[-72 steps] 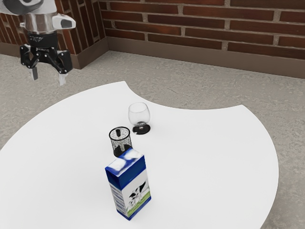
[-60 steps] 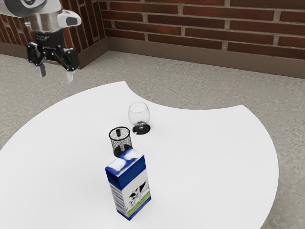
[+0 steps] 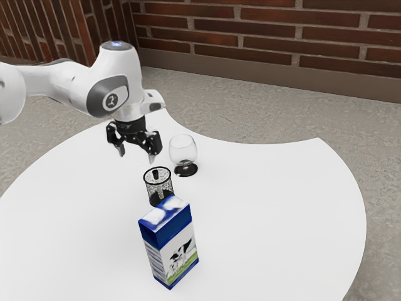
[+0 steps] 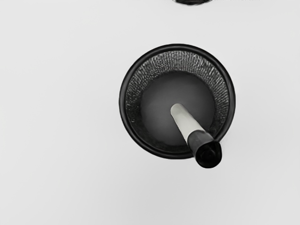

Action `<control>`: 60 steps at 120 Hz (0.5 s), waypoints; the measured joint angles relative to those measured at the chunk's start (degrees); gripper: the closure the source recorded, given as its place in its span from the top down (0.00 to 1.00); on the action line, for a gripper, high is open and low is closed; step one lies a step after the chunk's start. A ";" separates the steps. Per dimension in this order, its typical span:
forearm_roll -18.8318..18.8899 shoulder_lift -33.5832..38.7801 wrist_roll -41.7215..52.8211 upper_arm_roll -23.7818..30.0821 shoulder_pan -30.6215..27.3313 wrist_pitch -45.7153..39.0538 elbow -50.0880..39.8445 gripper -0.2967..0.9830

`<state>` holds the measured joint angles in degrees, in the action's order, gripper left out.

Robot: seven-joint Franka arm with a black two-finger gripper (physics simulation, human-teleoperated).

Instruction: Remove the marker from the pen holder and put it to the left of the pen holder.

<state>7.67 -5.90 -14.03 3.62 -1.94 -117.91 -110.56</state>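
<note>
My gripper [image 3: 136, 157] is open above the table in the exterior view, a little up and to that view's left of the pen holder [image 3: 151, 188], with nothing between its fingers. The holder is a round black mesh cup, upright on the table. Inside it the marker [image 3: 156, 175] leans against the rim, black cap up. From above, in the wrist view, the pen holder [image 4: 124, 101] shows its round mouth, and the white-bodied marker [image 4: 187, 123] slants across it with its black cap over the rim.
A clear stemmed glass [image 3: 183, 150] with a black base stands close behind the holder, towards the exterior view's right. A blue and white milk carton [image 3: 172, 241] stands nearer that camera. The white table [image 3: 282, 213] has a curved edge.
The arm has swung in from the exterior view's upper left, bringing my open gripper over the table near the pen holder. Holder, marker, glass and carton have stayed put.
</note>
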 joint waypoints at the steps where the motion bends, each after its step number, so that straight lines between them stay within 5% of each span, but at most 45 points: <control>1: 0.02 -0.30 -0.04 0.05 0.00 -0.45 -0.08 0.77; 60: 2.67 -7.75 1.63 0.40 -0.08 -16.34 -2.26 0.77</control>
<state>10.33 -13.65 -12.40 4.02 -2.02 -134.25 -112.82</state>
